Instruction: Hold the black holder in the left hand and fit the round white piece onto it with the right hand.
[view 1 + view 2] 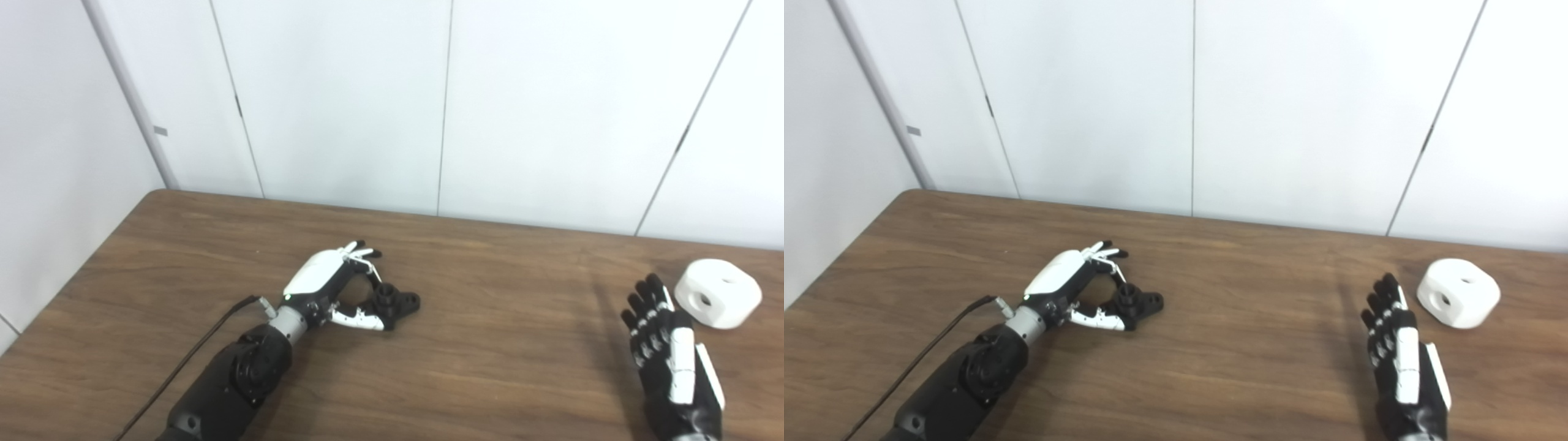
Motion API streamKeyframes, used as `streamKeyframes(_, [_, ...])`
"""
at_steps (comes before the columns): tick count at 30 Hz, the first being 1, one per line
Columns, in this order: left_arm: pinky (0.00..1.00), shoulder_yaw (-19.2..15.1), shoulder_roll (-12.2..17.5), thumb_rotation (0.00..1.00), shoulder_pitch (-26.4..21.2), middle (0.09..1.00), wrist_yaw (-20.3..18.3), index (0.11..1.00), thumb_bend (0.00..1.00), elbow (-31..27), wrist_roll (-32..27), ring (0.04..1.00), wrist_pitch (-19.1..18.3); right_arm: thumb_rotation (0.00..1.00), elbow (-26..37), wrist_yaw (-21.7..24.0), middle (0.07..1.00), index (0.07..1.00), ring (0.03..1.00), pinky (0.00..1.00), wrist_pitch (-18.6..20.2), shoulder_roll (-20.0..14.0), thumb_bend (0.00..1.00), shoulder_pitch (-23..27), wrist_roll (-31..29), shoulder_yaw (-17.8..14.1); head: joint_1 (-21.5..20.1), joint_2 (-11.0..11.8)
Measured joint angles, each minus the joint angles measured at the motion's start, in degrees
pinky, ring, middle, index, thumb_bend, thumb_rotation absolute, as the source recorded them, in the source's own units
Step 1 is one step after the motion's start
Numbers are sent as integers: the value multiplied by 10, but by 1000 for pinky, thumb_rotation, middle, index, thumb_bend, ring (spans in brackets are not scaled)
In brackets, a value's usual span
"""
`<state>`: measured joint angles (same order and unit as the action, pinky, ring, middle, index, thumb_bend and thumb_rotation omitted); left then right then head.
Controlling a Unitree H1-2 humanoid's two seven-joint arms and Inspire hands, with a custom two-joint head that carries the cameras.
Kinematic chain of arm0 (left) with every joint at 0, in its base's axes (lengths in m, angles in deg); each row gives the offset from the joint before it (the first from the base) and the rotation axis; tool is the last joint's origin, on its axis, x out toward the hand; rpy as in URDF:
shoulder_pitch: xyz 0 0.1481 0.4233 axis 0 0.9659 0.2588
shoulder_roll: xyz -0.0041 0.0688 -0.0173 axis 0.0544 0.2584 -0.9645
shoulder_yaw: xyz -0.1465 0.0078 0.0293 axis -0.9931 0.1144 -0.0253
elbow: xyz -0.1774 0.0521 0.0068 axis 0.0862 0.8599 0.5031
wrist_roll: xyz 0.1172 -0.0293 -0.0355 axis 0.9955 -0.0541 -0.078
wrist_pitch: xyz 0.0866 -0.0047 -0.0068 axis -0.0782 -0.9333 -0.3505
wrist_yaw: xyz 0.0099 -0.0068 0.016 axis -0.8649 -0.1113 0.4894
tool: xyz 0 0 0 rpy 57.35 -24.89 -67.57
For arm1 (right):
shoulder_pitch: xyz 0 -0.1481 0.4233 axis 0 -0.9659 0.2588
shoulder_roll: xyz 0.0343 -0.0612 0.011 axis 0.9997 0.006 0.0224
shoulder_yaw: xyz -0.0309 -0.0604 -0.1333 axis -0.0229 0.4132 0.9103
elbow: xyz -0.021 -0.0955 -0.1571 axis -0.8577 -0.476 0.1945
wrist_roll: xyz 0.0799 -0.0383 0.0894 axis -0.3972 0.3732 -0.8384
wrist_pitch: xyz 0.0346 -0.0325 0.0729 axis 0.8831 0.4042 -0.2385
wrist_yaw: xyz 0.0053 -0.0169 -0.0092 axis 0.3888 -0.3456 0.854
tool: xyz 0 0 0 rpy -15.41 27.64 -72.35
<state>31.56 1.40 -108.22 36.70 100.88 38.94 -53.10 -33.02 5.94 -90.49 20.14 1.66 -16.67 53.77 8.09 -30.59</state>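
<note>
The black holder [397, 302] lies on the brown table [490, 343], left of centre, with a short round post standing up from it. My left hand [334, 285] sits just left of it, gripping it between thumb and index finger. Its thumb [361, 320] reaches along the holder's near side, and its index finger bends down onto it, while the other fingers [362, 251] stretch out behind. The round white piece [718, 293], with a hole in its side, rests at the far right of the table. Just left of the piece, and nearer to me, my right hand [667, 343] is open and flat, holding nothing.
A black cable [184, 361] runs along my left forearm near the table's left side. White wall panels [392, 104] stand directly behind the table's far edge. The white piece sits close to the right edge of the picture.
</note>
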Motion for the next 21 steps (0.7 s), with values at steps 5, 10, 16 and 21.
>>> streamKeyframes(5, [1000,20,-5,55,7,890,-14,482,524,-16,0,1000,20,1000,3,-8,983,969,992,981,3,9,476,0,17,9,-31,-6])
streamKeyframes(10, [1000,40,-6,56,7,887,-34,482,524,-27,-1,1000,45,1000,18,-18,984,969,995,979,16,14,454,-3,35,19,-55,-13])
streamKeyframes(16, [1000,50,-10,56,7,880,-61,481,524,-43,-2,1000,49,1000,23,-22,980,964,990,976,20,16,430,-6,45,25,-68,-18])
streamKeyframes(21, [1000,55,-13,56,7,877,-73,482,524,-44,-5,1000,65,1000,25,-24,982,968,992,975,20,19,438,-7,48,29,-71,-18])
